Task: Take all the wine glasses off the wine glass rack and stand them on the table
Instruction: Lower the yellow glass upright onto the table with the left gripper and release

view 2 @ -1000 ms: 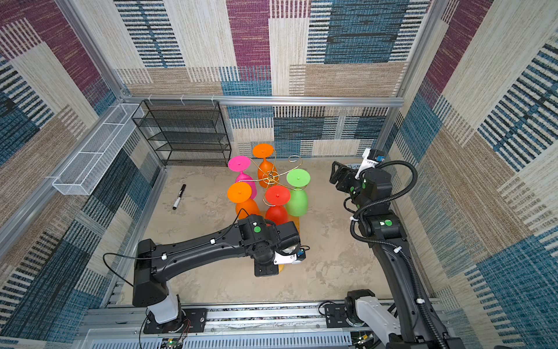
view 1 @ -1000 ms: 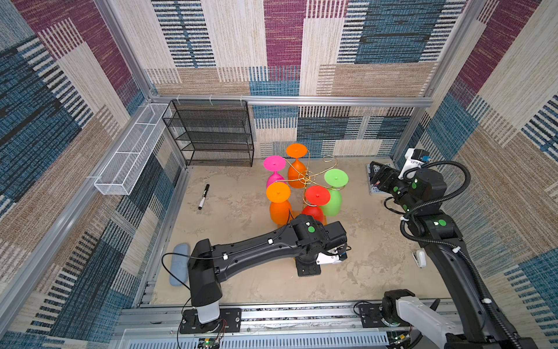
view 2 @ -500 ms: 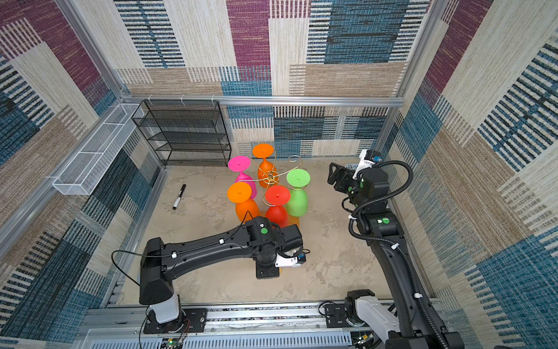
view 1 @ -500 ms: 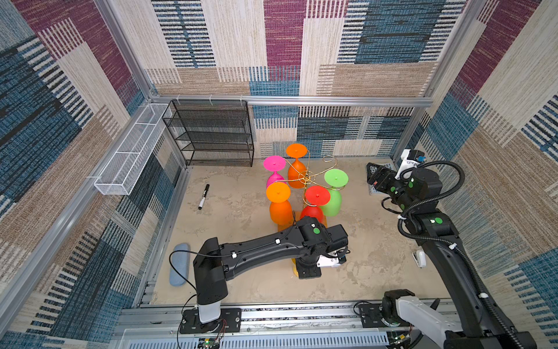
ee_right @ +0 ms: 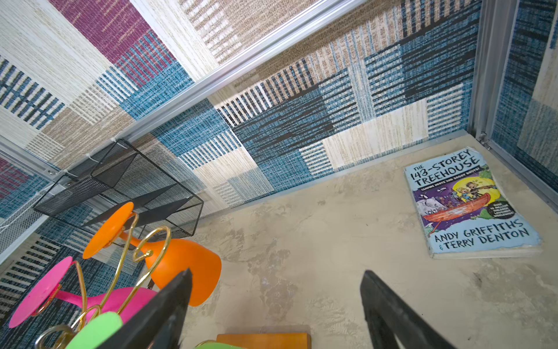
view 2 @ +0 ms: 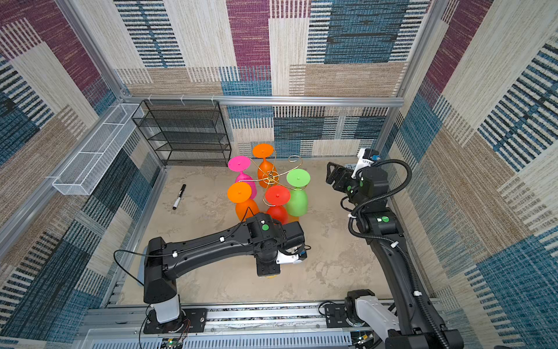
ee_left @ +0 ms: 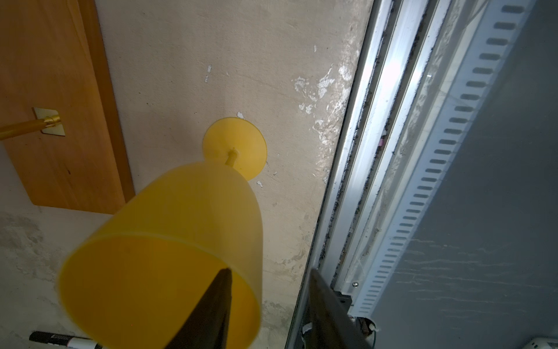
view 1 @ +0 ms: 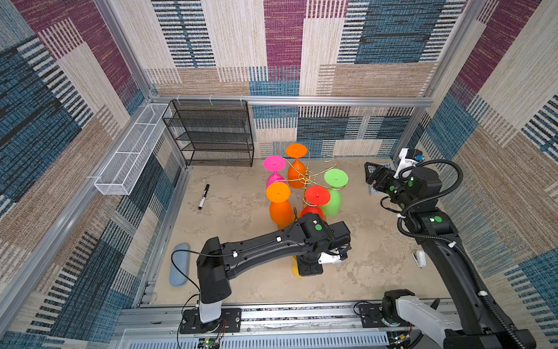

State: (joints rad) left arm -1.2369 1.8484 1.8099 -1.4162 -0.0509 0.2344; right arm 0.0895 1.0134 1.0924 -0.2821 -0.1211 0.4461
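Low at the centre of both top views, the left gripper [ee_left: 269,273] points down over 1 yellow plastic wine glass [ee_left: 169,241]. This glass stands upright on its round foot on the beige table [view 1: 241,211], off the rack and just beside the rack's rectangular brown wooden base [ee_left: 54,90]. The gripper's 2 black fingers [ee_left: 211,308] are spread: 1 lies over the bowl's mouth and 1 is outside the wall, clear of the glass.

Above it in the frame, the thin gold wire wine glass rack [view 1: 306,178] carries 5 glasses hanging upside down: 2 orange glasses [view 1: 279,208], 1 pink glass [view 1: 274,164], 1 red glass [view 1: 317,195] and 1 green glass [view 1: 335,178].

At the right, the right gripper [ee_right: 277,272] hovers near the rack with its fingers wide apart around nothing.

1 black marker [view 1: 203,196] lies left of the rack. 1 black mesh shelf unit [view 1: 211,133] stands at the back wall, and 1 long white mesh basket [view 1: 129,151] hangs on the left wall. 1 paperback book [ee_right: 465,205] lies in the back right corner.
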